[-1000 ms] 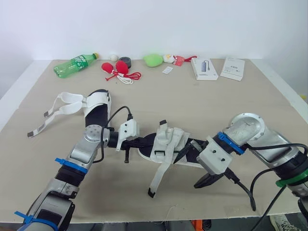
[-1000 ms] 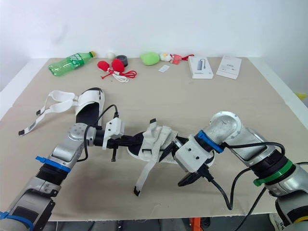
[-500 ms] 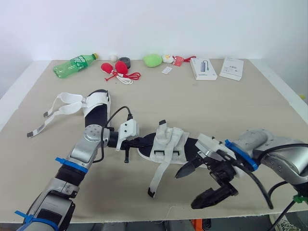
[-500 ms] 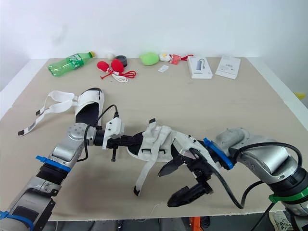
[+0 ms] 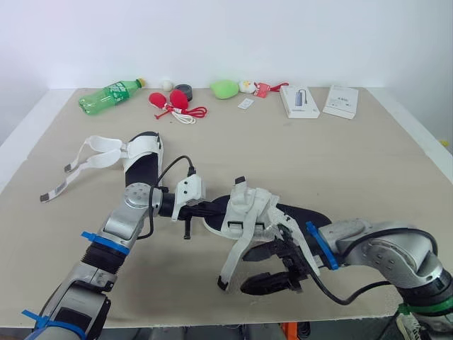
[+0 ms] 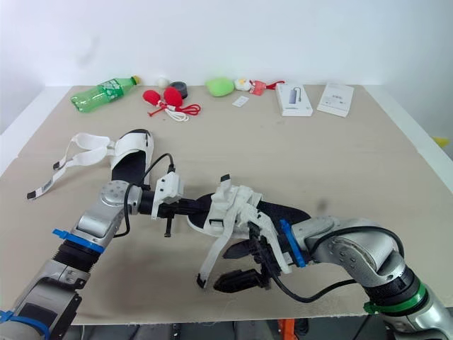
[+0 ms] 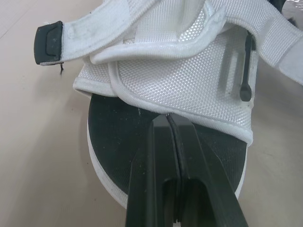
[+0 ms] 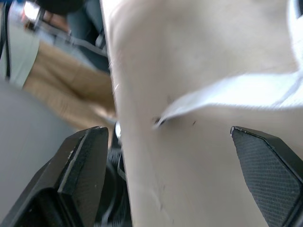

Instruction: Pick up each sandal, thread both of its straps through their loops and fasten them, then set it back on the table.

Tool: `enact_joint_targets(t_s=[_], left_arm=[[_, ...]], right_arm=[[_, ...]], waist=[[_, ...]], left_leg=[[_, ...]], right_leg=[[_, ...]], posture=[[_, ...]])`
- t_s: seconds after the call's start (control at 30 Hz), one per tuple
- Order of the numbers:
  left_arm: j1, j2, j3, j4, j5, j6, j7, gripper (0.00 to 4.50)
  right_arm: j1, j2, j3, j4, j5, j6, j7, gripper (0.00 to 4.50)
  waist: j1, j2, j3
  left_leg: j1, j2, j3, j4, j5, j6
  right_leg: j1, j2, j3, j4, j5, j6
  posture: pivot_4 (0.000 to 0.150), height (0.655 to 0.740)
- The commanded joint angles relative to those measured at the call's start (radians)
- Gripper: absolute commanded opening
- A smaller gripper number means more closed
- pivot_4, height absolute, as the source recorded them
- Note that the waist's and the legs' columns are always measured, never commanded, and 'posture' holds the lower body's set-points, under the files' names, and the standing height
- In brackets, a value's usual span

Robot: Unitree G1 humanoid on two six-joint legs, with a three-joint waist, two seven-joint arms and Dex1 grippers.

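Note:
A white sandal with a black sole (image 5: pixel 248 214) lies at the table's near centre. Its long strap (image 5: pixel 232 260) trails loose towards the front edge. My left gripper (image 5: pixel 203 210) is shut, its tips resting on the black footbed at the edge of the white upper (image 7: pixel 189 80). My right gripper (image 5: pixel 257 270) is wide open just in front of the sandal, beside the loose strap (image 8: pixel 222 92), which runs across the gap between its fingers (image 8: pixel 85 156). A second sandal (image 5: pixel 141 159) lies to the left with its straps (image 5: pixel 88 157) spread out unfastened.
Along the far edge sit a green bottle (image 5: pixel 110 94), a red cord bundle (image 5: pixel 175 103), a green lump (image 5: pixel 225 88) and two white boxes (image 5: pixel 300 100) (image 5: pixel 342 100). The table's front edge (image 5: pixel 177 322) runs close below the right gripper.
My right arm swung down and left from the sandal's heel to in front of it, and its gripper, still wide open, is now by the loose strap. The left gripper stayed put.

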State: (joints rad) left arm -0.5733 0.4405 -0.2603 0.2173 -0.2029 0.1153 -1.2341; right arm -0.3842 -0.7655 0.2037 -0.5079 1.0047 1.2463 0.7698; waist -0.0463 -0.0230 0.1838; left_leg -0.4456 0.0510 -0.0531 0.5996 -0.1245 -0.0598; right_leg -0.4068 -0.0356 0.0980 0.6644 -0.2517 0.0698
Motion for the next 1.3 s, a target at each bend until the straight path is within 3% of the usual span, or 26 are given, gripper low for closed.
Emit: enact_joint_targets(t_s=[0.03,0.2,0.23,0.33,0.5,0.53,0.57,0.83,1.1,1.2,1.3], left_arm=[[0.001,-0.002,0.002,-0.031,-0.008,0.004,-0.002,0.0],[0.008,-0.002,-0.002,-0.042,-0.011,0.01,-0.004,0.0],[0.01,-0.003,-0.003,-0.043,-0.01,0.009,-0.004,0.0],[0.013,-0.005,-0.007,-0.046,-0.008,0.008,-0.002,0.0],[0.016,-0.006,-0.01,-0.043,-0.007,0.005,-0.002,0.0],[0.016,-0.006,-0.01,-0.04,-0.005,0.002,-0.002,0.0],[0.016,-0.006,-0.01,-0.038,-0.004,0.0,-0.002,0.0],[0.022,-0.004,-0.013,-0.043,-0.002,0.0,0.001,0.0],[0.017,-0.006,-0.017,-0.034,0.003,-0.007,0.001,0.0],[0.011,-0.011,-0.018,-0.028,0.005,-0.009,0.002,0.0],[-0.003,-0.017,-0.017,-0.013,0.009,-0.016,0.001,0.0]], right_arm=[[-0.01,0.068,-0.079,-0.001,0.087,0.082,-0.109,4.42],[-0.015,0.157,-0.131,0.006,0.163,0.195,-0.253,4.42],[-0.011,0.178,-0.142,0.007,0.176,0.218,-0.287,4.2],[0.001,0.208,-0.16,0.006,0.204,0.268,-0.349,3.29],[0.009,0.236,-0.184,0.017,0.236,0.317,-0.401,1.15],[0.008,0.241,-0.188,0.02,0.239,0.323,-0.41,0.42],[0.007,0.246,-0.19,0.023,0.242,0.327,-0.417,0.03],[-0.021,0.278,-0.252,0.082,0.322,0.335,-0.427,0.03],[-0.27,0.058,-0.259,0.204,0.532,0.368,-0.259,0.03],[-0.333,0.003,-0.218,0.255,0.532,0.368,-0.216,0.03],[-0.378,-0.028,-0.178,0.303,0.405,0.347,-0.158,0.03]], waist=[[0.0,0.0,0.0],[0.0,0.0,0.0],[0.0,0.0,0.0],[0.0,-0.001,0.0],[0.0,-0.001,0.0],[-0.001,-0.001,0.0],[-0.001,-0.001,0.0],[-0.001,-0.001,0.0],[-0.001,0.0,0.0],[-0.001,0.0,0.0],[-0.001,0.0,0.0]], left_leg=[[0.0,0.0,0.0,0.0,0.0,0.0],[0.0,0.0,-0.001,0.0,0.0,0.0],[0.0,0.0,-0.001,0.0,0.0,0.0],[-0.001,0.0,-0.001,0.0,0.0,0.0],[-0.001,0.0,-0.001,0.0,0.0,0.0],[-0.001,0.0,-0.001,0.0,0.0,0.0],[-0.001,0.0,-0.001,0.0,0.0,0.0],[-0.001,0.0,-0.001,0.0,0.0,0.0],[-0.002,0.0,-0.001,0.0,0.0,0.0],[-0.002,0.0,-0.001,-0.001,-0.001,0.001],[-0.002,0.0,-0.001,-0.002,-0.001,0.003]], right_leg=[[0.0,0.0,0.0,0.0,0.0,0.0],[0.0,0.0,0.0,0.0,0.0,0.0],[0.0,0.0,0.0,0.0,0.0,0.0],[0.0,0.0,0.0,0.0,0.0,0.0],[0.0,0.0,0.0,0.0,0.0,0.0],[0.0,0.0,0.0,0.0,0.0,0.0],[0.0,0.0,0.0,0.0,0.0,0.0],[0.0,0.0,0.0,0.0,0.0,0.0],[-0.001,0.0,0.001,0.0,0.0,0.0],[-0.001,0.001,0.0,-0.001,-0.001,-0.001],[-0.001,0.001,0.0,-0.001,-0.002,-0.001]], posture=[[0.15,0.74],[0.15,0.74],[0.15,0.74],[0.15,0.74],[0.15,0.74],[0.15,0.74],[0.15,0.74],[0.15,0.74],[0.15,0.74],[0.15,0.74],[0.15,0.74]])
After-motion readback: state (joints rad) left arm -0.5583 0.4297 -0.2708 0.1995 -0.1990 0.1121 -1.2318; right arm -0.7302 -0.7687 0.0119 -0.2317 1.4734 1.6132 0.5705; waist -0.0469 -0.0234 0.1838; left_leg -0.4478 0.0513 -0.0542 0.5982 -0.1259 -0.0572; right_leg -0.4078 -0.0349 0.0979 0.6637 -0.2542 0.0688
